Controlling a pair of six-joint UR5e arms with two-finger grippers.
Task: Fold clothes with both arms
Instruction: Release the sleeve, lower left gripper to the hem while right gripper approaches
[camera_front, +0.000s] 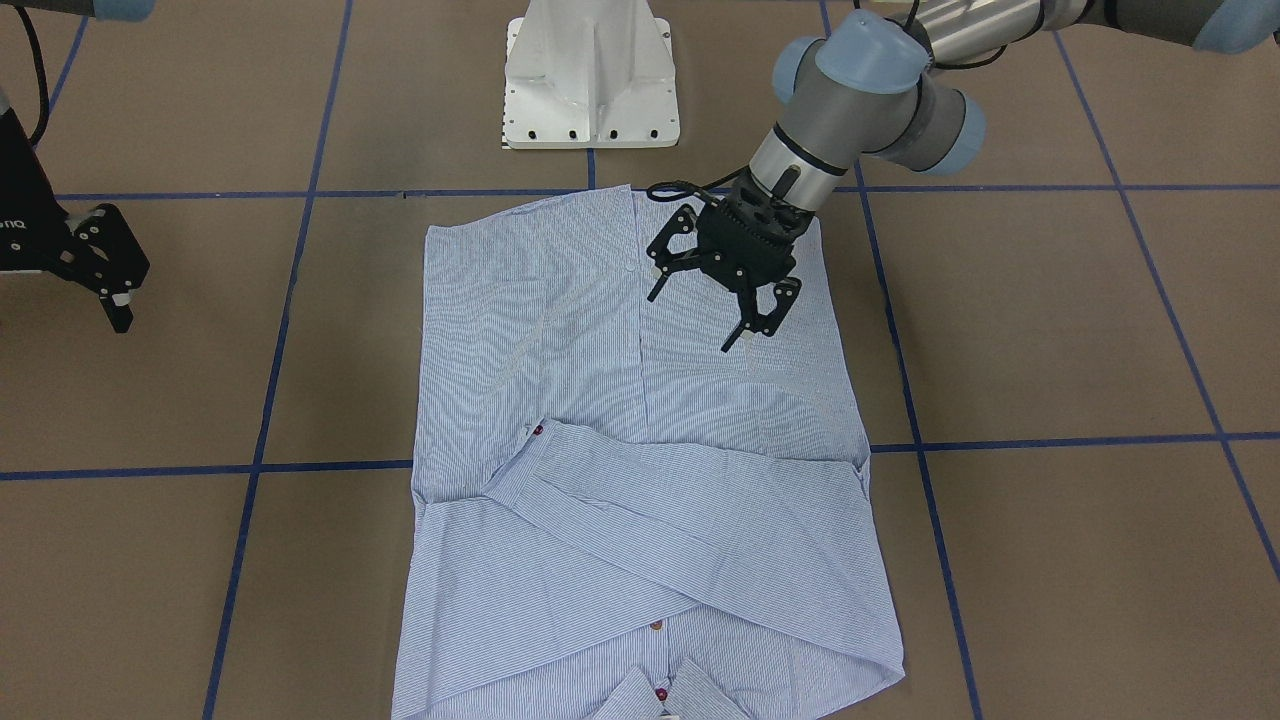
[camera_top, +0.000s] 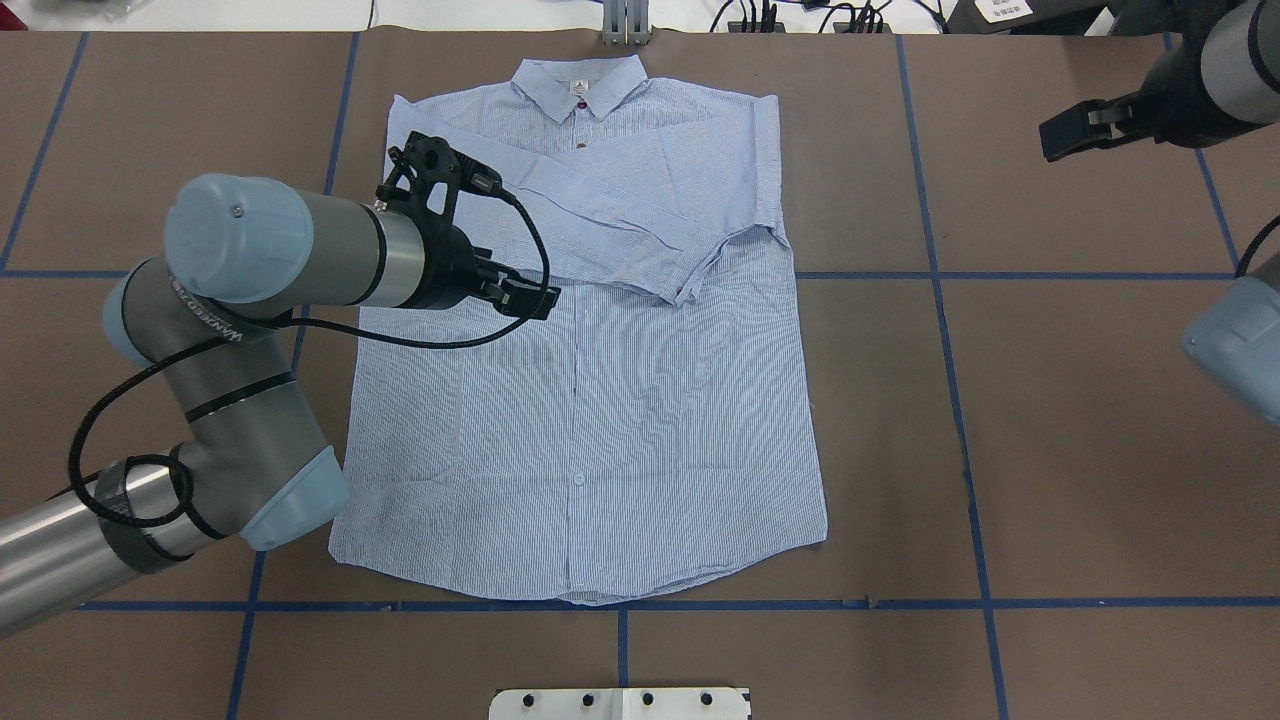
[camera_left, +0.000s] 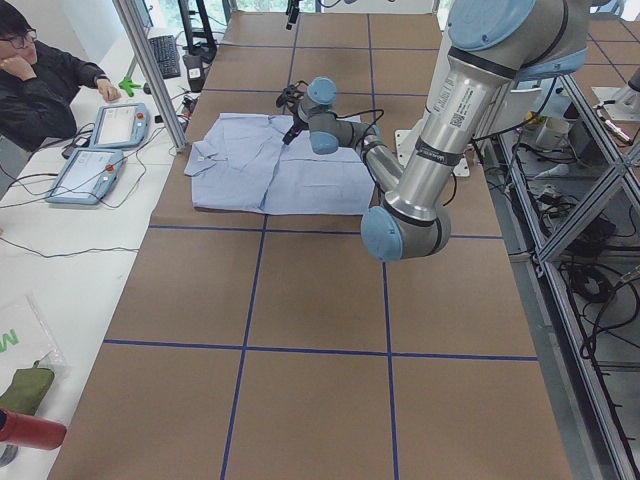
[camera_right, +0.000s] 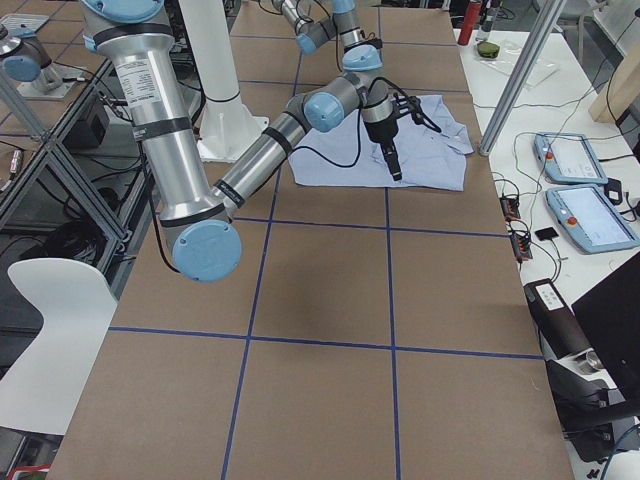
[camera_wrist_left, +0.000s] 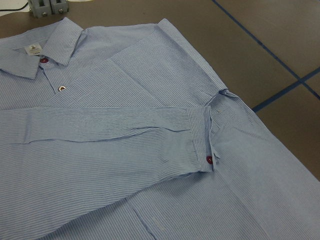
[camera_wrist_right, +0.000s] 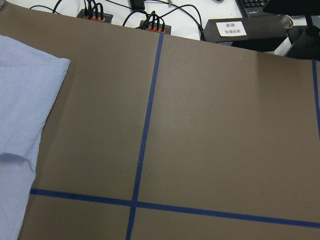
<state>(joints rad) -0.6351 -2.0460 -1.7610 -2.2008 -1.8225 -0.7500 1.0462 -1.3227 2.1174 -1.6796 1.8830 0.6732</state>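
The light blue striped shirt (camera_front: 560, 330) lies flat on the brown table, buttons up, with its collar (camera_top: 580, 85) at the far edge from me. Both sleeves are folded across the chest; one cuff with a red button (camera_wrist_left: 209, 159) lies on top. My left gripper (camera_front: 690, 322) is open and empty, hovering well above the shirt's body on my left side, below the folded sleeves. In the overhead view its fingers (camera_top: 530, 298) show past the wrist. My right gripper (camera_front: 128, 295) is off to the right of the shirt over bare table, its jaws apart and empty; it also shows in the overhead view (camera_top: 1065, 132).
The white pedestal base (camera_front: 590, 80) stands at the table's near edge. Blue tape lines (camera_top: 940, 300) grid the table. Power strips (camera_wrist_right: 150, 22) sit at the far edge. An operator (camera_left: 40, 80) and teach pendants (camera_left: 100, 150) are beside the table.
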